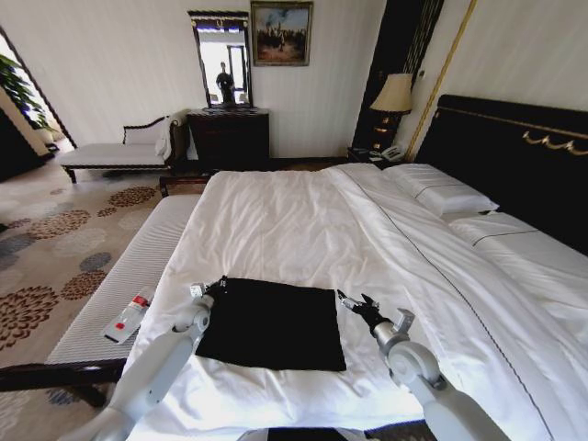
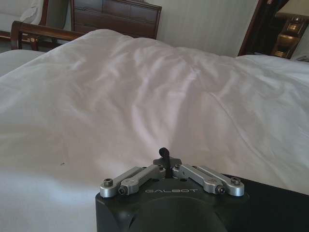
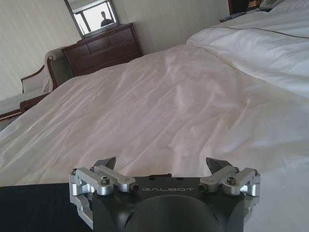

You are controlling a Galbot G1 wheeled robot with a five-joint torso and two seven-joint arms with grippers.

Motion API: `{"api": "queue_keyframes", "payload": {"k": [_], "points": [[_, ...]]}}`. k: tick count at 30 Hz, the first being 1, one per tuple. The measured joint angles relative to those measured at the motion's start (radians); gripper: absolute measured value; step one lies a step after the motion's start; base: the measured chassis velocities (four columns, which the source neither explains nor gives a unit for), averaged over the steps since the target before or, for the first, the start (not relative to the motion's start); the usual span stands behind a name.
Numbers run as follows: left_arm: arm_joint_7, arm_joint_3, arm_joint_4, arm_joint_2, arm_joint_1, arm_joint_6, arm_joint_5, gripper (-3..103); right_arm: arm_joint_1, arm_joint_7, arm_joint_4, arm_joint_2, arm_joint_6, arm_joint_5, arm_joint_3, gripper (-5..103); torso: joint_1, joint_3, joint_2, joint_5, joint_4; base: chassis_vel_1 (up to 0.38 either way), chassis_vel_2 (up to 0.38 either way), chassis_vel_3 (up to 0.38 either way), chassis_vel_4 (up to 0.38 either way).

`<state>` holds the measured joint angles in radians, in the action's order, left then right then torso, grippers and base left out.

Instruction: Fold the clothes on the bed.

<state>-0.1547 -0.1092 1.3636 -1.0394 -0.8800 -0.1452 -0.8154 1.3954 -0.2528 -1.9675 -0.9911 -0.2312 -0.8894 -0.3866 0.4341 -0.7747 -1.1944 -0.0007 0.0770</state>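
The clothes are one black garment lying flat as a rectangle on the white bed, near its foot edge. My left gripper sits at the garment's far left corner, its fingertips pressed together above the white duvet, with black cloth just beside it. My right gripper hovers just off the far right corner and stands open. In the right wrist view its fingers are spread wide over the duvet, and the black cloth shows to one side.
A pale upholstered bench runs along the bed's left side, with a small white and red object on it. Pillows and a dark headboard are on the right. A dresser and a chaise stand at the far wall.
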Motion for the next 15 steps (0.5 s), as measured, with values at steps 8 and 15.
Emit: {"api": "queue_keyframes", "payload": {"k": [8, 15], "points": [[-0.003, -0.004, 0.000, 0.005, -0.003, 0.001, 0.009, 1, -0.005, 0.001, 0.007, -0.003, 0.000, 0.004, 0.009, 100, 0.000, 0.000, 0.000, 0.0000, 0.0000, 0.000, 0.000, 0.000, 0.000], [-0.010, -0.005, 0.012, 0.000, -0.019, 0.004, 0.026, 1, -0.003, 0.002, 0.006, 0.002, 0.000, 0.005, 0.007, 100, 0.000, 0.000, 0.000, 0.0000, 0.0000, 0.000, 0.000, 0.000, 0.000]]}}
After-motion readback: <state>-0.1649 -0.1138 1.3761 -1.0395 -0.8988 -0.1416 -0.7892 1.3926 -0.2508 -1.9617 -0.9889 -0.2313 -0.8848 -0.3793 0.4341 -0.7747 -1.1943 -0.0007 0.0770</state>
